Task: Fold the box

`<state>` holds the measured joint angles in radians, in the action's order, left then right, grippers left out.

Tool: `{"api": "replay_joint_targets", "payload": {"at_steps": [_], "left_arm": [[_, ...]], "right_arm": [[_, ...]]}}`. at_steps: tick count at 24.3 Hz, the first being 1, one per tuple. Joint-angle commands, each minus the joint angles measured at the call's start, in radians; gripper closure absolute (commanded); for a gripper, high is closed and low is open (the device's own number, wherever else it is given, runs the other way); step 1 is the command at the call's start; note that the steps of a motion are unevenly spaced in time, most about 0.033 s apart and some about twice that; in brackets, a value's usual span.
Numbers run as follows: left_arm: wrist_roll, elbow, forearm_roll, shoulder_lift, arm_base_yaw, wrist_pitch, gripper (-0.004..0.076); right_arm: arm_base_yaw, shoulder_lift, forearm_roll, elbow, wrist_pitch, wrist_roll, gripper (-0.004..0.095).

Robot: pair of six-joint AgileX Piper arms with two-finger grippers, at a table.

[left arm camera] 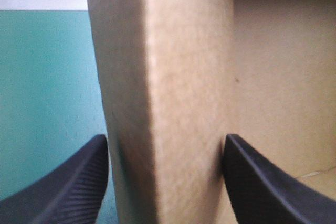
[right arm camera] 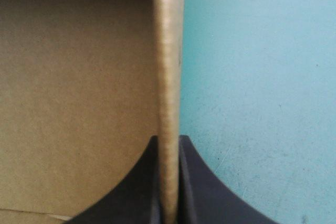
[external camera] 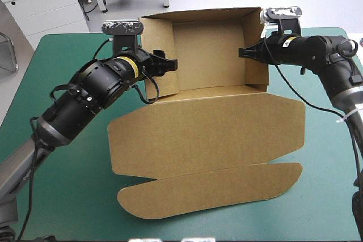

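Note:
The brown box point(external camera: 210, 55) stands as an open tray at the far middle of the table, its lid point(external camera: 210, 131) lying flat toward the front with a rounded flap point(external camera: 210, 191) at its end. My left gripper point(external camera: 169, 64) is at the tray's left wall. In the left wrist view that thick, doubled wall point(left arm camera: 168, 77) fills the gap of my left gripper point(left arm camera: 167, 137), whose fingers stand wide apart on either side. My right gripper point(external camera: 244, 52) grips the right wall. In the right wrist view this gripper point(right arm camera: 169, 140) is pinched on the thin wall edge point(right arm camera: 169, 51).
The teal-green cover point(external camera: 68, 196) lies bare to the left, right and front of the box. The tray's back wall point(external camera: 195, 15) reaches close to the table's far edge. Both arms reach in over the table's sides.

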<state>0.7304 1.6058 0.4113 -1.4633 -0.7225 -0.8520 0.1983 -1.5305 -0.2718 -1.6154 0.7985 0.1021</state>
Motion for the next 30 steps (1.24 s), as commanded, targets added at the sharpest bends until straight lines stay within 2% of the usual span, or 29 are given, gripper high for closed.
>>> {"api": "replay_joint_targets", "payload": {"at_steps": [1, 7, 12, 13, 14, 16, 25, 30], "left_arm": [[-0.008, 0.035, 0.04, 0.072, -0.006, 0.061, 0.0231], [-0.003, 0.035, 0.024, 0.063, -0.006, -0.012, 0.0231], [0.057, 0.035, -0.011, 0.019, -0.006, 0.002, 0.0233], [0.052, 0.035, -0.013, 0.007, -0.006, -0.003, 0.0268], [0.052, 0.035, -0.013, 0.0, -0.006, -0.017, 0.0373], [0.05, 0.035, -0.009, 0.0, -0.006, -0.021, 0.0724], [0.042, 0.035, -0.002, 0.0, -0.006, -0.005, 0.0725], [0.016, 0.035, 0.022, -0.002, -0.006, -0.006, 0.0725]], "right_arm": [[-0.004, 0.04, -0.018, -0.033, -0.098, -0.012, 0.0922], [-0.004, 0.04, -0.045, -0.033, -0.098, -0.027, 0.0922], [-0.004, 0.04, -0.091, -0.033, -0.1, -0.019, 0.0922], [-0.004, 0.04, -0.088, -0.033, -0.096, -0.016, 0.0922], [-0.004, 0.04, -0.074, -0.033, -0.089, -0.016, 0.0922], [-0.004, 0.04, -0.046, -0.033, -0.073, -0.016, 0.0922], [-0.004, 0.04, -0.029, -0.033, -0.057, -0.016, 0.0922], [-0.004, 0.04, -0.029, -0.033, -0.001, 0.007, 0.0922]]}}
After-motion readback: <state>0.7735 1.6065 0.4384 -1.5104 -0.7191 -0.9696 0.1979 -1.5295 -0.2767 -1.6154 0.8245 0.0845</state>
